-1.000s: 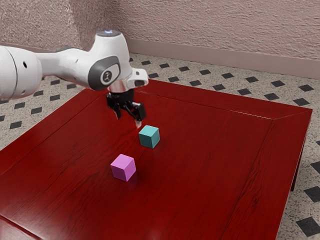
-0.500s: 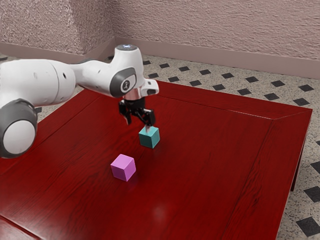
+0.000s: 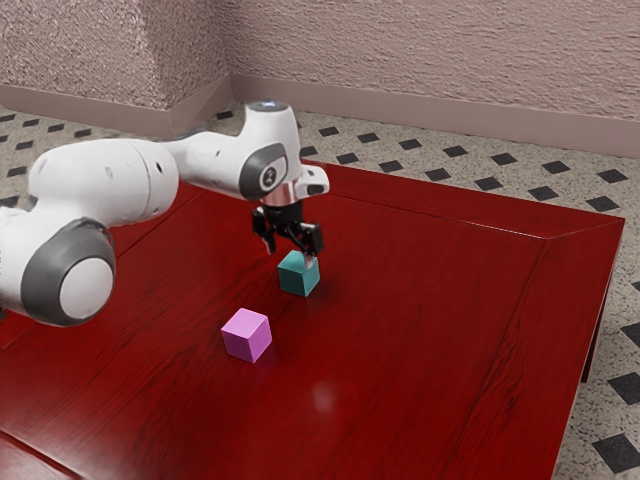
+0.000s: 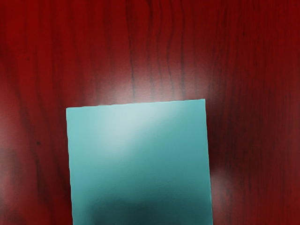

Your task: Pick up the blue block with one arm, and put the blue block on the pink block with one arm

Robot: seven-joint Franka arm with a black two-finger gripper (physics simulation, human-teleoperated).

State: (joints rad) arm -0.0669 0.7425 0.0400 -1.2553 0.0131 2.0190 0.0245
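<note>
The blue-green block (image 3: pixel 299 275) sits on the dark red table (image 3: pixel 430 330), near its middle. My black gripper (image 3: pixel 293 249) hangs directly over the block, open, with its fingertips level with the block's top edge on either side. In the wrist view the block's top face (image 4: pixel 138 159) lies just under my hand on the wood grain. The pink block (image 3: pixel 247 334) rests on the table a short way nearer the front and toward the exterior view's left of the blue-green one, apart from it.
The table's raised far edge (image 3: pixel 450 205) runs behind the blocks. Checkered floor (image 3: pixel 470 160) and a rough pink wall (image 3: pixel 450 50) lie beyond. The white arm (image 3: pixel 150 185) comes in from the exterior view's left.
My arm has moved toward the exterior view's right and lowered, bringing the open gripper from beside the blue-green block to directly over it. Neither block has moved.
</note>
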